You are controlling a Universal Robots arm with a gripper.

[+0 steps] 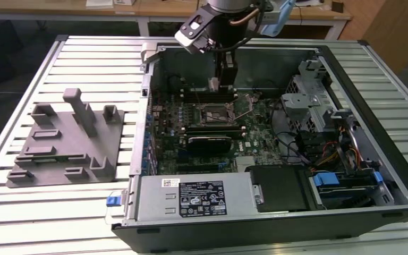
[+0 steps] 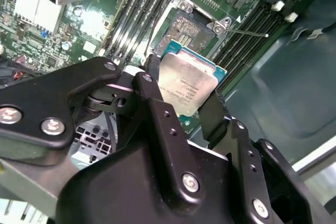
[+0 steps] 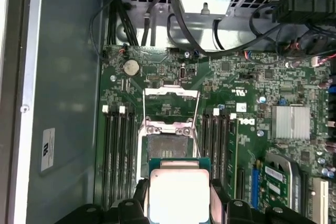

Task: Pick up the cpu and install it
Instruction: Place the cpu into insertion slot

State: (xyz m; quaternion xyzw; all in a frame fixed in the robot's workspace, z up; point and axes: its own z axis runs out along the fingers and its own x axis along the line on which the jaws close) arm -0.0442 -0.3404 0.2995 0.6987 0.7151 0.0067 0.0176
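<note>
My gripper [image 2: 184, 97] is shut on the cpu [image 2: 185, 80], a flat square chip with a silvery top and a green rim, held by two opposite edges between the black fingers [image 2: 155, 98]. In the first wrist view the cpu [image 3: 178, 195] hangs just beside the open socket [image 3: 168, 144], whose metal load plate [image 3: 171, 104] is folded back. The exterior view shows the gripper [image 1: 218, 82] lowered inside the computer case [image 1: 374, 159], above the motherboard and slightly behind the socket [image 1: 215, 112]. The socket's thin lever [image 2: 247, 33] stands free to one side.
Memory slots [image 3: 118, 150] flank the socket on both sides. A drive cage [image 1: 310, 101] and cables fill the exterior view's right of the case; the power supply [image 1: 183, 196] sits at its front. A grey plastic tray [image 1: 69, 143] with upright posts lies on the slatted table at the exterior view's left.
</note>
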